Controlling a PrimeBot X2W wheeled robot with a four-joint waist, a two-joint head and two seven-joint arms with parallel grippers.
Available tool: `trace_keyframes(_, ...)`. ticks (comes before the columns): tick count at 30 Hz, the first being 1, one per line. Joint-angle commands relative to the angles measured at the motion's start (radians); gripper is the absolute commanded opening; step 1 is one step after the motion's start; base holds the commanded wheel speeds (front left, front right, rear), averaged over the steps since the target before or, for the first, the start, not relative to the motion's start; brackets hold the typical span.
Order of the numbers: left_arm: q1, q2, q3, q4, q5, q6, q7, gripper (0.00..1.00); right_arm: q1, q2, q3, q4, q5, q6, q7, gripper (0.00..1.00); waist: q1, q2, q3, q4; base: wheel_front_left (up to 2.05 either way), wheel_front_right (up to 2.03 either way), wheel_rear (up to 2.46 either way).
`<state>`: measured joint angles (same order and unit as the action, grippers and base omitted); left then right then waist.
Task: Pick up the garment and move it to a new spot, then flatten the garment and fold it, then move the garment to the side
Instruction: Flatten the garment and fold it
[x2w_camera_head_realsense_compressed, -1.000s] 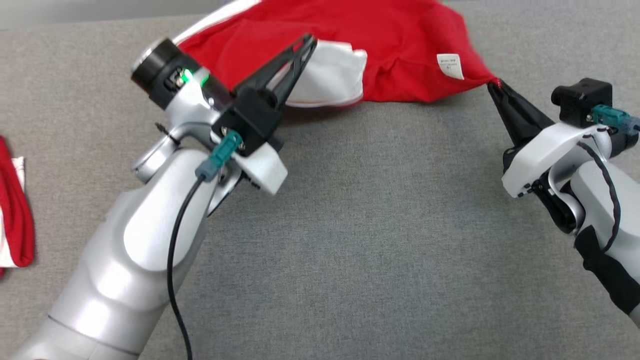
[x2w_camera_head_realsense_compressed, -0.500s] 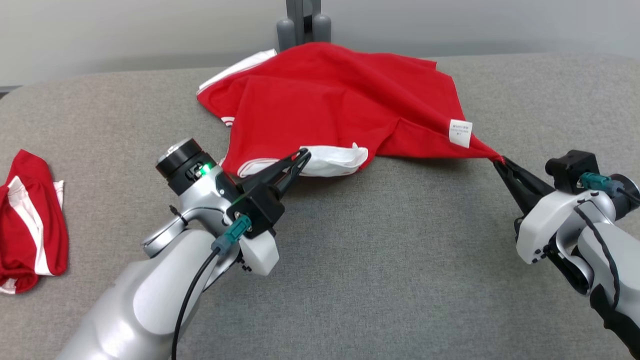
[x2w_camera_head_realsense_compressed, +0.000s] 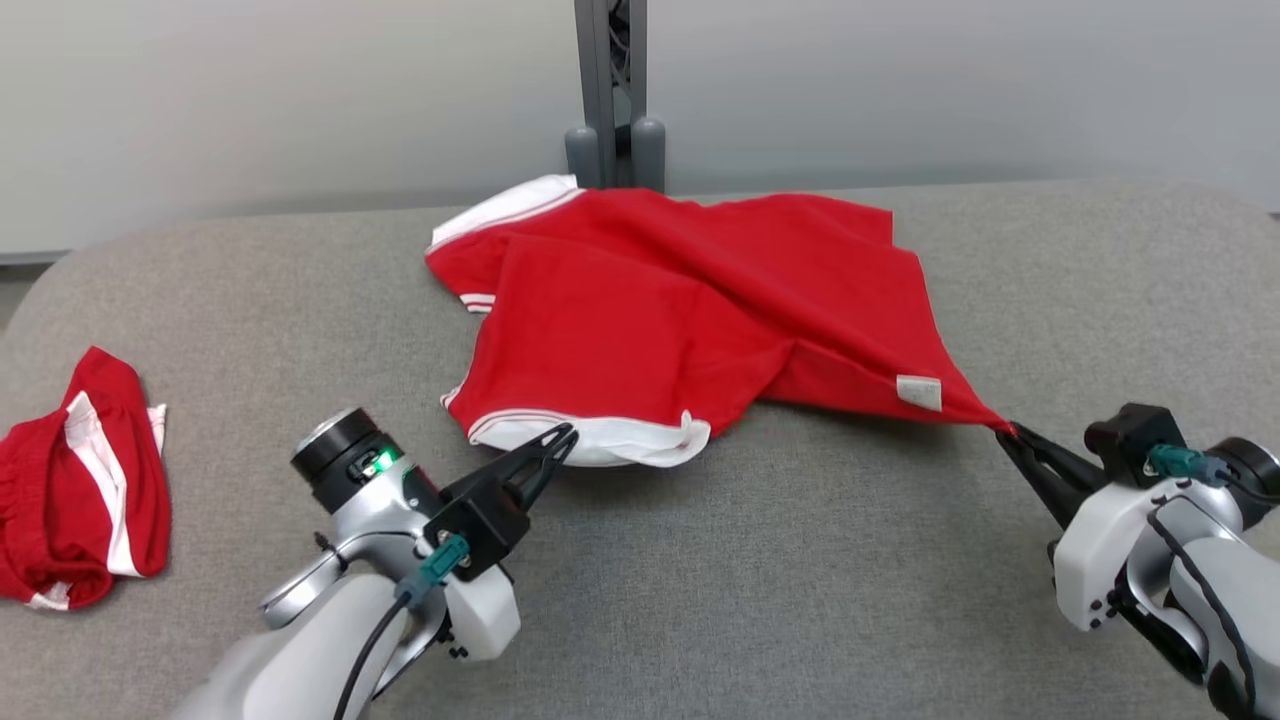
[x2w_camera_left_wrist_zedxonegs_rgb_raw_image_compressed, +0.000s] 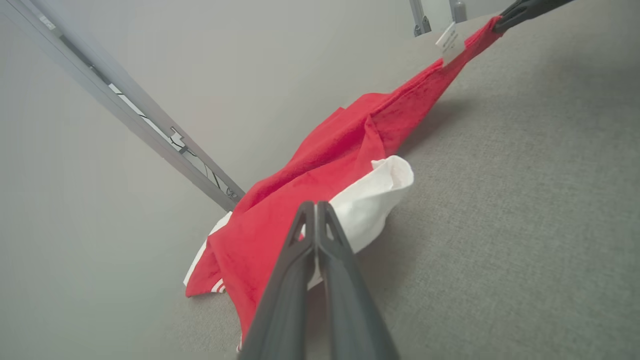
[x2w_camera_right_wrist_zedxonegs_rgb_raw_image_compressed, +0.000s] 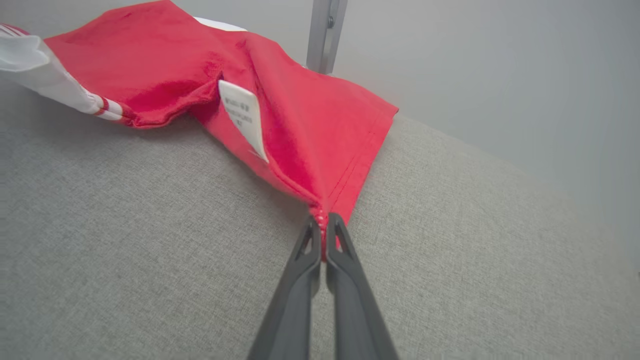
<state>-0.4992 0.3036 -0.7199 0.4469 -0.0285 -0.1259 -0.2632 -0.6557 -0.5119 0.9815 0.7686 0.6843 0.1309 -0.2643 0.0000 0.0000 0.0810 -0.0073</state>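
Right gripper clamped on garment corner, beside label; left gripper closed, tips at white hem, hold unclear. Red cloth lies well left.

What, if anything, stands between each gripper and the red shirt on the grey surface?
Nothing visible. The right gripper is shut on a corner of the red shirt; the left gripper, shut, has its tip at the white hem.

Head cam: high, angled forward-down over bench. Wrist cams: low, close to the bench. All three share the garment.
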Motion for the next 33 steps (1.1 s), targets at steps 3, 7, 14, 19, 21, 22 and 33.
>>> trace_keyframes(3,0.048,0.014,0.042,-0.008,-0.021,0.021,-0.001,0.00,0.042,-0.024,0.009,-0.014,-0.006,-0.001,-0.001,0.00,0.0000,0.0000,-0.038,0.000,0.00,0.00,0.00)
trace_keyframes(7,0.087,0.024,0.058,-0.025,-0.017,0.019,-0.001,0.00,0.079,-0.042,0.005,-0.034,-0.013,-0.001,-0.001,0.00,0.0000,0.0000,-0.059,0.000,0.00,0.00,0.00)
trace_keyframes(14,0.155,0.023,0.089,-0.034,-0.033,0.019,-0.001,0.00,0.140,-0.068,0.007,-0.058,-0.044,-0.001,-0.001,0.00,0.0000,0.0000,-0.084,0.005,0.00,0.00,0.00)
trace_keyframes(19,0.210,0.030,0.094,-0.045,-0.023,0.012,-0.001,0.00,0.193,-0.081,-0.020,-0.081,-0.068,-0.001,-0.001,0.00,0.0000,0.0000,-0.098,0.009,0.00,0.00,0.00)
trace_keyframes(21,0.231,0.030,0.102,-0.045,-0.023,0.011,-0.001,0.00,0.211,-0.086,-0.029,-0.087,-0.077,-0.001,-0.001,0.00,0.0000,0.0000,-0.105,0.010,0.00,0.00,0.00)
trace_keyframes(22,0.242,0.030,0.104,-0.046,-0.020,0.011,-0.001,0.00,0.219,-0.086,-0.041,-0.093,-0.078,-0.001,-0.001,0.00,0.0000,0.0000,-0.108,0.011,0.00,0.00,0.00)
trace_keyframes(33,0.335,0.023,0.140,-0.037,-0.023,0.020,-0.001,0.00,0.293,-0.094,-0.101,-0.140,-0.117,-0.001,-0.001,0.00,0.0000,0.0000,-0.130,-0.005,0.00,0.00,0.00)
